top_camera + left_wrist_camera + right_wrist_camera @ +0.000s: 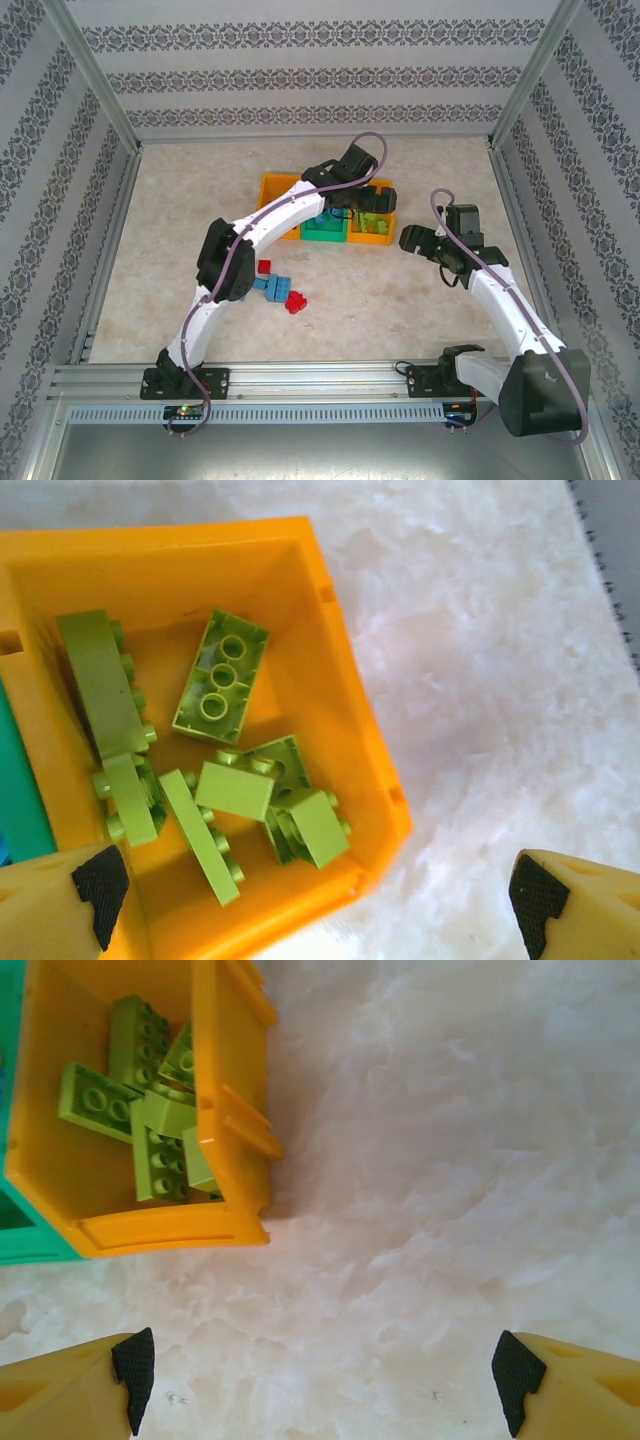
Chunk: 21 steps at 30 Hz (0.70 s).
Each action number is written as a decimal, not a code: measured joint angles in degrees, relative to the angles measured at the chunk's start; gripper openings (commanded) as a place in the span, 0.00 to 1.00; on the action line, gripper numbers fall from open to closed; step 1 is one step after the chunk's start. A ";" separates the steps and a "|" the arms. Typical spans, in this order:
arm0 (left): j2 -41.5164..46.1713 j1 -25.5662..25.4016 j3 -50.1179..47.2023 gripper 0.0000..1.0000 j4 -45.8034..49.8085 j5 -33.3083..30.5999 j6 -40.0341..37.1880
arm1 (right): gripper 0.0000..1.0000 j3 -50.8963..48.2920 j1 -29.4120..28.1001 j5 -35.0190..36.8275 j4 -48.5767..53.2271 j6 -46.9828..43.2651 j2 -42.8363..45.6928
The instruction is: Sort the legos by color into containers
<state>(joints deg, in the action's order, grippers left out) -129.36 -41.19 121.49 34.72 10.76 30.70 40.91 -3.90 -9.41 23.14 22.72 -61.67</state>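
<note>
Left claw (315,890) hangs wide open and empty over the right orange bin (345,680), where I count about 7 green bricks (220,675). I judge the drop finished, so I should lift straight up, clear of the rim, then swing to the loose pieces on the table (400,300): 2 red bricks (296,301) and a blue clump (277,287) I cannot split. Right claw (325,1380) is open too, over bare table beside the 3 bins (275,185).

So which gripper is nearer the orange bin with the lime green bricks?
Left. The left gripper hangs open right over that orange bin and its lime green bricks; the right gripper, also open, hovers over the table just off the bin's right side.
</note>
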 measured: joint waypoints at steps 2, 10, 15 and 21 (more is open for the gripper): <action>4.00 -0.07 -3.91 1.00 -1.81 -0.07 0.17 | 0.89 -0.50 -0.61 -0.79 -0.59 -0.13 1.57; 23.87 0.33 -24.94 0.99 -7.82 -5.73 0.17 | 0.90 -2.29 -17.84 0.22 -5.05 -2.08 5.86; 35.06 2.95 -40.00 0.99 -9.73 -10.19 0.42 | 0.90 -2.82 -34.99 3.21 -9.88 -1.36 1.09; 47.45 9.16 -55.06 0.99 -9.70 -14.78 2.62 | 0.87 0.48 -48.19 7.52 -12.63 1.03 -14.27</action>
<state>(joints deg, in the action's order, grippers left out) -81.91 -32.03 66.43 25.02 -4.01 33.32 41.39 -52.10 -1.89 10.50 23.75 -75.94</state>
